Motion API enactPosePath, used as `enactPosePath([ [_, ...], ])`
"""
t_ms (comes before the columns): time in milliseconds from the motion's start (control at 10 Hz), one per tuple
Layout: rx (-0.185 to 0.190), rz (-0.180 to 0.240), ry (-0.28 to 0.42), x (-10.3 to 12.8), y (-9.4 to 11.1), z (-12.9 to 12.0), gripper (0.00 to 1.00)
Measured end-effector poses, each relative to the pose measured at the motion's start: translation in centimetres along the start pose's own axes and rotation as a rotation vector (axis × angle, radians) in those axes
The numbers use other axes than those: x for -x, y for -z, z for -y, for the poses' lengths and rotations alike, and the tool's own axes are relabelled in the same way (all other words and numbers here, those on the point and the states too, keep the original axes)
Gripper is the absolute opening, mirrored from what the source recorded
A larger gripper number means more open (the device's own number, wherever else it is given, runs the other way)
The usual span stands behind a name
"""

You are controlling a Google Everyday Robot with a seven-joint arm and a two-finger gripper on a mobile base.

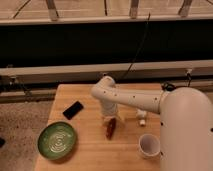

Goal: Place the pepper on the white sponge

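We see our gripper [110, 119] low over mid-table, touching the top of the red pepper [110, 128], which lies at two o'clock from the green plate [57, 142], grip open.

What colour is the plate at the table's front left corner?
Green, with a paler ring pattern, seen in the camera view: plate. The gripper is right of it, over the pepper.
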Motion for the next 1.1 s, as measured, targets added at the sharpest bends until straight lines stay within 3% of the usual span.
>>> enactPosePath([
  [600,-0.053,-0.007,-0.005,0.2,-2.2,-1.3,0.78],
  [700,-0.068,-0.006,-0.004,0.3,-2.3,-1.1,0.71],
  [1100,-0.116,0.001,-0.006,0.4,-2.0,-1.0,0.3],
])
